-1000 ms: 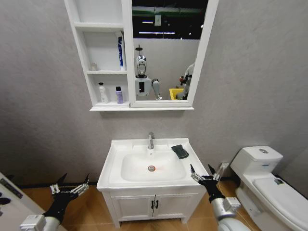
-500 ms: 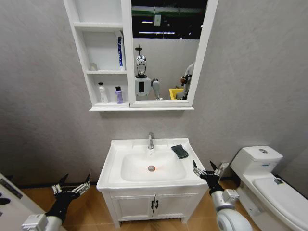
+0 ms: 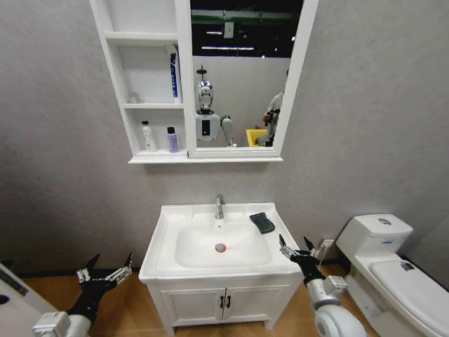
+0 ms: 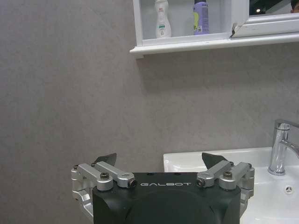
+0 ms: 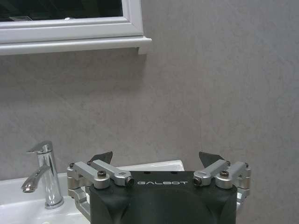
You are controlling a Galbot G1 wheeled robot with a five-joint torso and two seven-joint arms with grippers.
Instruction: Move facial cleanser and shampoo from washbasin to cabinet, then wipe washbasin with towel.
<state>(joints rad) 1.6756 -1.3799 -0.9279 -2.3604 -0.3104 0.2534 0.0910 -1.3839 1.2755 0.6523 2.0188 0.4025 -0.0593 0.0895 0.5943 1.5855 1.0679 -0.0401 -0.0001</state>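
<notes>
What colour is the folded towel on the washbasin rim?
Dark grey, almost black; the towel shows best in the head view.

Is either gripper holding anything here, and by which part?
Nothing is held: the left gripper and right gripper hang open and empty beside the washbasin.

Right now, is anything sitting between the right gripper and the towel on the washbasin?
Nothing visible blocks it. The towel lies on the back right rim of the washbasin, with bare rim between it and the open right gripper at the basin's front right corner. The tap stands off to the towel's left.
</notes>
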